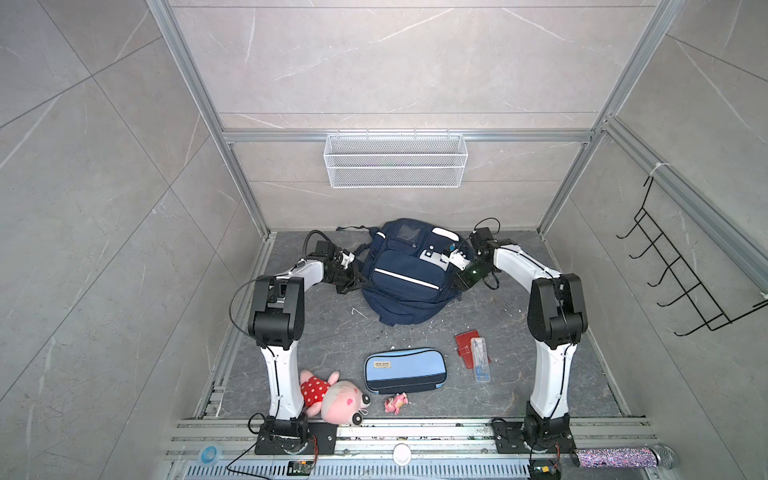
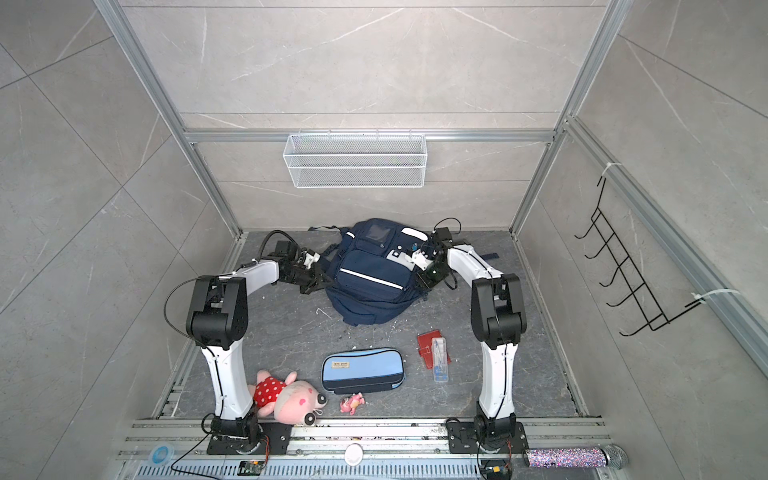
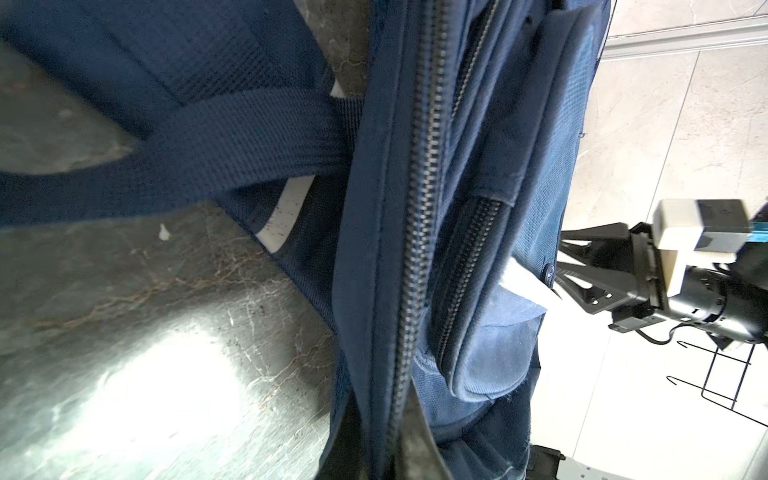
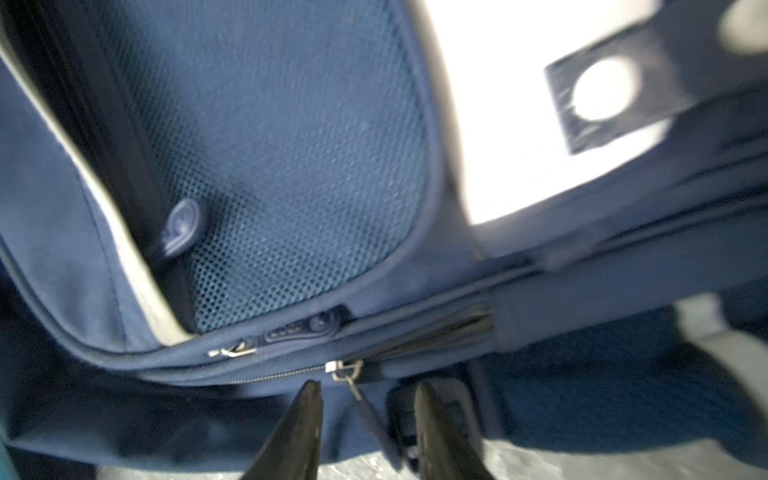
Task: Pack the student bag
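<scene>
Front of the table [image 1: 519, 374]: plush toy [image 1: 332, 397], pencil case [image 1: 405, 370] and red notebook [image 1: 467, 343] lie loose, none packed yet. Farther back, mid-table between the two arms, the student bag [image 1: 399, 282] lies front side up, top end toward the back wall. Key relation: the right gripper [image 4: 365, 386] sits at the bag's right side with its jaws apart, straddling the zip pull [image 4: 347, 370]. The pull's cord hangs in the gap, apparently clamped by neither finger. The zip line runs crosswise to the fingers, along the bag's side edge, so a pull likely goes along that line. The right arm is clearly nearer this zip. The left gripper [image 1: 348, 279] is at the bag's opposite side, closed, and looks pinched on the side seam, with its tips on either side of the bag's zipped edge in the left wrist view. The right wrist view is blurred, so I can't tell how far the zip is open past the slider. The bag's inside isn't visible.
</scene>
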### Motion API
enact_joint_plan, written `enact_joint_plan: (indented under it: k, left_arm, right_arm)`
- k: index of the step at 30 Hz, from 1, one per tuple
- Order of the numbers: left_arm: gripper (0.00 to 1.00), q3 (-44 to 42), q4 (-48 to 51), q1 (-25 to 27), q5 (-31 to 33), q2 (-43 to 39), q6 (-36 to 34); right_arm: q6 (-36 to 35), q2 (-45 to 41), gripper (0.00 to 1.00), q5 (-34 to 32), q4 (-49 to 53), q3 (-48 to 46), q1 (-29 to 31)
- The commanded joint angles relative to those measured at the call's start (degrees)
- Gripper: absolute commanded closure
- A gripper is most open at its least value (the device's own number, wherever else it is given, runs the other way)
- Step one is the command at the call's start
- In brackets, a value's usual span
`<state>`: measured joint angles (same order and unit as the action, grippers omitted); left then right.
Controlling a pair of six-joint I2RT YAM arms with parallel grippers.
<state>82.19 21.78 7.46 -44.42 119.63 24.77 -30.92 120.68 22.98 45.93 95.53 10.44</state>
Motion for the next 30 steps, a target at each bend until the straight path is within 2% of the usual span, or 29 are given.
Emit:
enact_joint_plan:
  k: [1, 14, 20, 29, 30]
  left_arm:
    - [1.00, -0.22, -0.89, -0.25, -3.34, 0.56, 0.16]
    - [1.00, 0.49, -3.32, -0.43, -4.23, 0.34, 2.60]
    - [1.00, -0.04, -3.67, -0.52, -4.18, 0.42, 2.98]
    - [1.00, -1.17, -4.86, -0.54, -4.27, 0.30, 4.12]
    - [1.00, -1.32, -4.95, -0.57, -4.27, 0.26, 4.12]
  right_arm:
    - [-0.29, -0.59, 0.59, 1.71, 1.62, -0.43, 0.15]
    - [0.24, 1.94, 0.56, -1.27, 1.21, 0.23, 0.35]
    - [-0.46, 1.81, 0.62, -1.65, 1.15, -0.64, 0.48]
    - [-0.74, 2.20, 0.64, -4.29, 0.63, -0.98, 1.36]
    - [-0.80, 2.15, 0.69, -4.47, 0.61, -1.13, 1.49]
